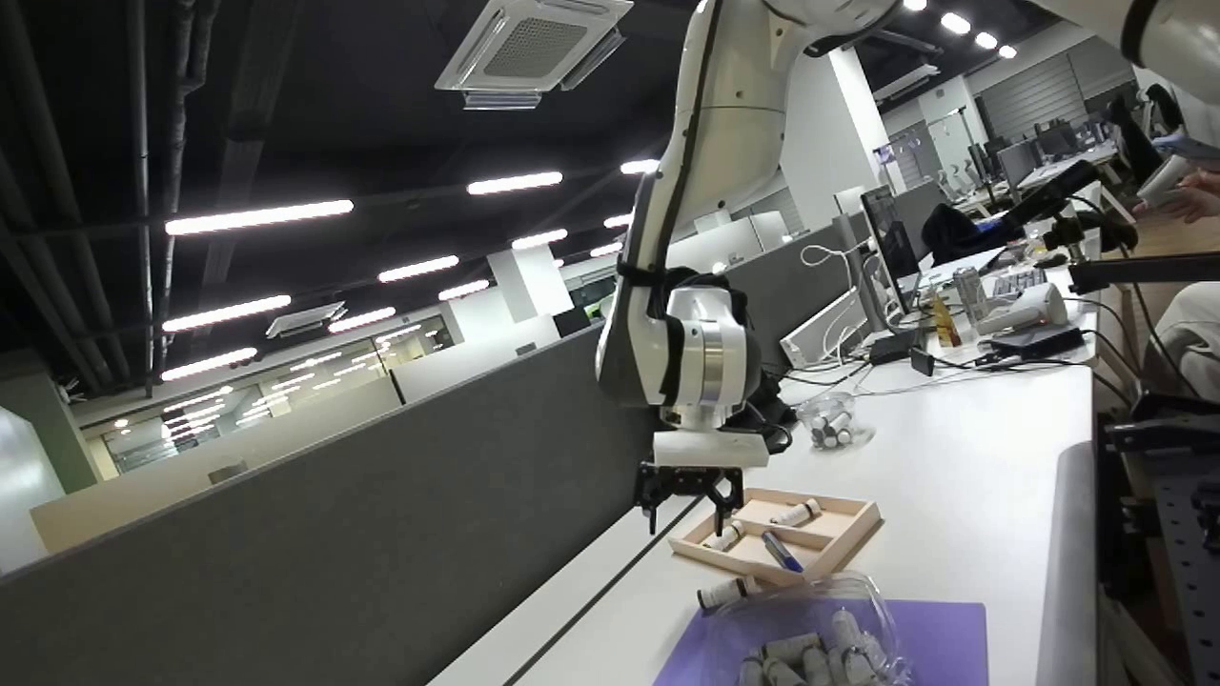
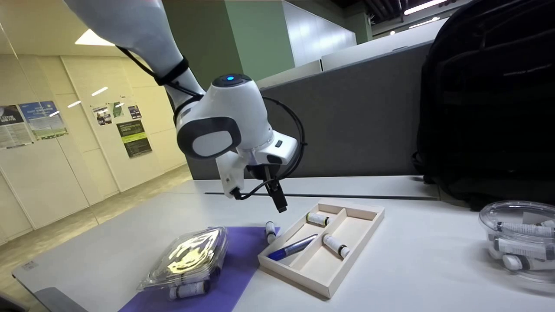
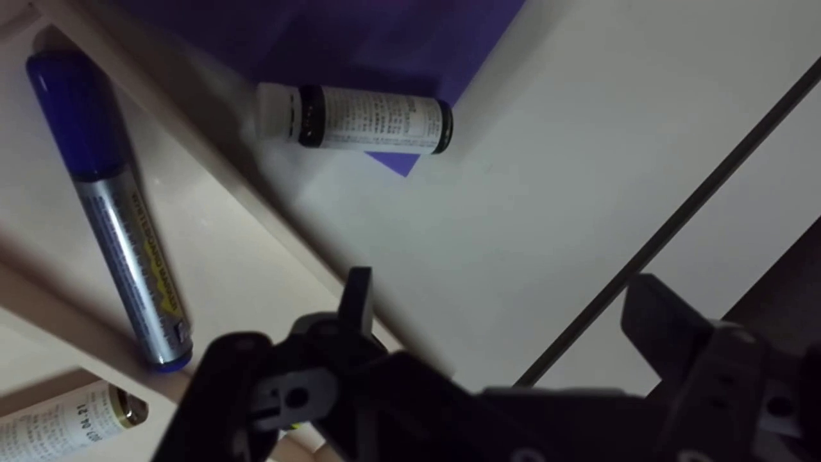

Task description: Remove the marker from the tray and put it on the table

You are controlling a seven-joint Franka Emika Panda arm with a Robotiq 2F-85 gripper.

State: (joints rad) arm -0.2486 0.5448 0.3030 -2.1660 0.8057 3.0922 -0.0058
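In an exterior view, shows claw [image 1: 686, 529] spread near the tray [image 1: 842, 539], grasping nothing; in an exterior view, marker [image 2: 292, 247] inside the tray. In the wrist view, seems barely begun, with lifting out and placing on the worktop [image 3: 513, 244] pending.

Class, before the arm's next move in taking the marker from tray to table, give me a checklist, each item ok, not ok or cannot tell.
1. Tool open and holding nothing: ok.
2. Marker lying in the tray, in view: ok.
3. Tool lined up over the marker: not ok; in the wrist view the marker sits left of the open jaws.
4. Marker's end free of the divider: cannot tell; it looks very close.
5. No loose item beside the tray: not ok; a small bottle lies there.
6. Table beside the tray in view for the set-down: ok.
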